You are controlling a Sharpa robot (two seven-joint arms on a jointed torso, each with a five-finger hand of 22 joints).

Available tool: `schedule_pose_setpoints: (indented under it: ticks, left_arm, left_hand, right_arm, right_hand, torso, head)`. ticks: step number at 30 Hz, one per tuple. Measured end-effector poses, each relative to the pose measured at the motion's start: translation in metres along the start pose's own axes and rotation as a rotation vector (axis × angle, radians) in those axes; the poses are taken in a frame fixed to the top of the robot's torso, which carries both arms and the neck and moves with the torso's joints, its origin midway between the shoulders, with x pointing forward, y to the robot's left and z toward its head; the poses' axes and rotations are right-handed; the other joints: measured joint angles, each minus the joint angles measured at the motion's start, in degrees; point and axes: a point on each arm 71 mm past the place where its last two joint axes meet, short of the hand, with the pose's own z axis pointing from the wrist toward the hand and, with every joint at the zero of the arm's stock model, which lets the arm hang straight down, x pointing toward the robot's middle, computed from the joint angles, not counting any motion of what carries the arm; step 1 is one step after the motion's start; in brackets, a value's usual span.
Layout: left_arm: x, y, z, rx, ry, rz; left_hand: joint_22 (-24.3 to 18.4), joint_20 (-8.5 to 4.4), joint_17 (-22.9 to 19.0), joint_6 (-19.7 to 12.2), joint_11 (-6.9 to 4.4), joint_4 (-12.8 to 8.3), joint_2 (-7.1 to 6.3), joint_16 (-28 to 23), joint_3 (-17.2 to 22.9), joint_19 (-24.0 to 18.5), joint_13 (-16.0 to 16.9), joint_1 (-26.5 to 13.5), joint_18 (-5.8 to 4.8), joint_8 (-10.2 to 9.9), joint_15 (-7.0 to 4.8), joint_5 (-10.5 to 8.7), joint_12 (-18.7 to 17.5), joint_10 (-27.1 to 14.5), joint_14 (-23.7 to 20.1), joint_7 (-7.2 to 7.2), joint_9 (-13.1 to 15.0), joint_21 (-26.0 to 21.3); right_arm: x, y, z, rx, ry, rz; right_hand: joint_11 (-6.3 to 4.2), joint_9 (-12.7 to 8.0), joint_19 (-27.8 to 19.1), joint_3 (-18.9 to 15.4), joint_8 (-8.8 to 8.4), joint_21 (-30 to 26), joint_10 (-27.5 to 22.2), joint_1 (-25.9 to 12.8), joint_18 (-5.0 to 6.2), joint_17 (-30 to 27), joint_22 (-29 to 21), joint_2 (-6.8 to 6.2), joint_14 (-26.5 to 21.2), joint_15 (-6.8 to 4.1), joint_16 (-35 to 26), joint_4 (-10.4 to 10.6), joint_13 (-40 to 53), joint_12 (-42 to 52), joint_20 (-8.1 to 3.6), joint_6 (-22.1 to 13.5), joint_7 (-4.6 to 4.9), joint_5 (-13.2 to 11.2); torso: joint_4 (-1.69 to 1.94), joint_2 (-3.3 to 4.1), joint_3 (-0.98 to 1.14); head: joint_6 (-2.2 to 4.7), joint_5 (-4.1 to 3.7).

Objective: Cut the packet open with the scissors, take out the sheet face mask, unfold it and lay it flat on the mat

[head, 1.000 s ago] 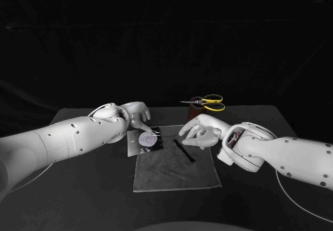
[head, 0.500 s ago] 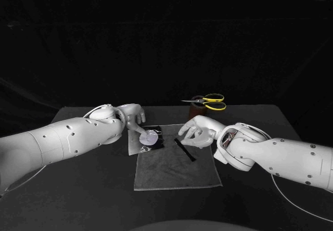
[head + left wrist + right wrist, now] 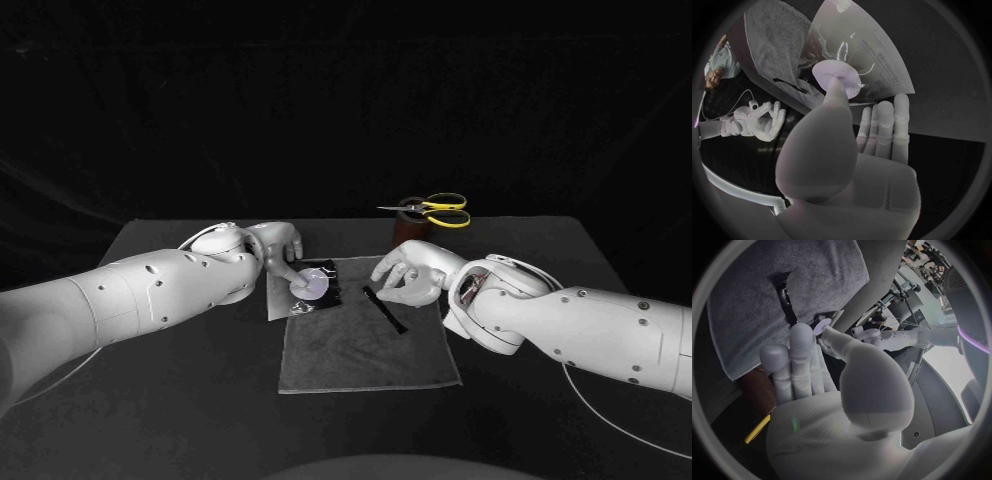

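Head view: your left hand (image 3: 274, 246) pinned the flat silvery packet (image 3: 306, 300) under one fingertip; your curled right hand (image 3: 408, 272), contents unclear, needed a slow reach.

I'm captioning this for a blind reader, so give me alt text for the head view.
The left hand presses a fingertip on a packet lying at the far left corner of a grey mat, with the right hand close by, near a black strip on the mat. Yellow-handled scissors sit behind them.

Illegible fine print on the packet (image 3: 879, 55).
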Motion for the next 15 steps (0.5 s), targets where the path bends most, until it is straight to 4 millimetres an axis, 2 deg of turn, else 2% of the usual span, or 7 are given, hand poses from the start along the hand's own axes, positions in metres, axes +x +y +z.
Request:
schedule_pose_setpoints:
  ticks: [2,4,10,15]
  left_arm:
    - [0.0006,0.0005,0.0002,-0.004,0.002,0.001]
    - [0.0014,0.0009,0.0005,-0.008,0.005,0.003]
    - [0.0068,0.0005,0.0015,-0.017,0.021,0.007]
    - [0.0079,-0.0005,0.0019,-0.019,0.027,0.01]
  left_hand:
    - [0.0,0.0,-0.1,0.0,0.0,0.16,-0.08,0.0,-0.16,0.0,0.0,-0.08,-0.01,0.29,0.0,0.0,0.0,-0.41,0.0,0.0,0.0,0.0]
    - [0.0,0.25,-0.43,-1.21,0.21,0.09,-0.37,0.2,-0.42,-0.25,-0.02,-0.37,-0.01,0.54,0.51,0.0,0.27,-1.85,-0.51,-0.11,0.0,0.0]
    - [0.0,0.52,-1.2,-2.66,0.62,0.18,-0.79,0.24,-0.83,-0.52,-0.5,-0.41,-0.03,1.24,0.62,0.0,0.27,-3.89,-1.03,-0.42,0.0,0.23]
    - [0.0,0.52,-1.5,-2.67,0.71,0.23,-0.97,0.46,-0.88,-0.52,-0.7,-0.22,-0.04,1.49,0.62,0.0,0.28,-4.01,-1.02,-0.42,0.0,0.23]
  right_arm:
    - [0.0002,-0.0001,0.0005,0.001,0.0,-0.003]
    - [0.0005,0.0,0.0008,0.002,0.0,-0.005]
    - [0.0019,0.0002,0.0015,0.002,0.002,-0.007]
    - [0.0022,-0.0004,0.0018,0.005,0.003,-0.008]
  right_hand:
    - [0.0,0.0,0.0,0.0,0.0,0.0,0.0,0.0,-0.01,0.03,0.0,0.0,0.0,0.0,0.0,0.0,0.0,0.0,0.0,0.0,-0.01,0.0]
    - [0.0,0.0,0.0,0.0,0.0,0.0,0.0,0.0,-0.02,0.03,0.01,0.0,0.0,0.0,0.0,0.0,0.0,0.0,0.0,-0.06,-0.07,0.0]
    - [0.2,0.07,-0.01,0.16,0.24,0.0,-0.2,0.0,-0.03,0.03,0.01,0.0,0.0,0.0,0.0,0.16,0.0,0.0,0.0,-0.08,-0.09,0.0]
    - [0.2,0.07,-0.01,-0.08,0.24,-0.01,-0.2,0.0,-0.06,0.09,-0.01,0.0,0.0,0.0,0.33,0.39,-0.06,0.0,0.0,-0.25,0.07,0.0]
  torso:
    - [0.0,0.0,0.02]
    - [0.0,0.0,0.04]
    - [-0.03,0.0,0.05]
    - [-0.02,0.0,0.03]
  head:
    - [-0.05,0.01]
    - [-0.11,0.01]
    - [-0.23,0.01]
    - [-0.41,-0.09]
